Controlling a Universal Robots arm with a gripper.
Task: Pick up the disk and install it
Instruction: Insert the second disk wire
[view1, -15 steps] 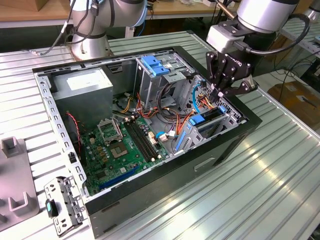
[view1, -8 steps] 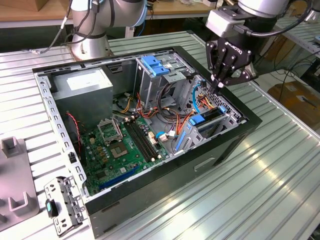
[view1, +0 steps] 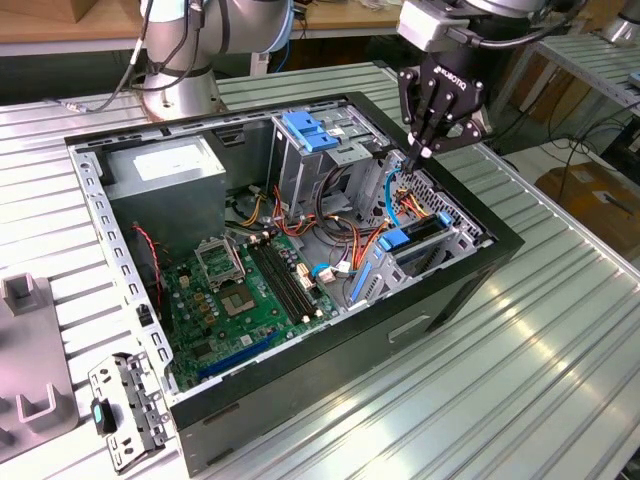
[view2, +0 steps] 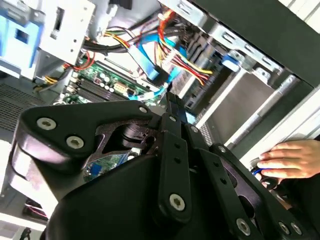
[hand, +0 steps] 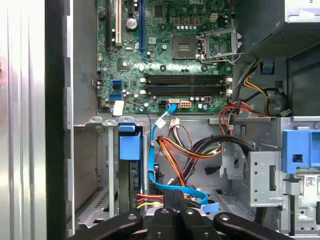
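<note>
The gripper (view1: 425, 152) is held over the open case (view1: 440, 300) with fingers together and a thin light-blue cable clamped, while the disk (view1: 412, 243) is seated upright in its bay.

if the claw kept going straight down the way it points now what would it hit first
Most likely the orange and red wires just beyond the claw, close beside the thin light-blue cable it holds. Depth is unclear. The disk sits off to one side of that line.
</note>
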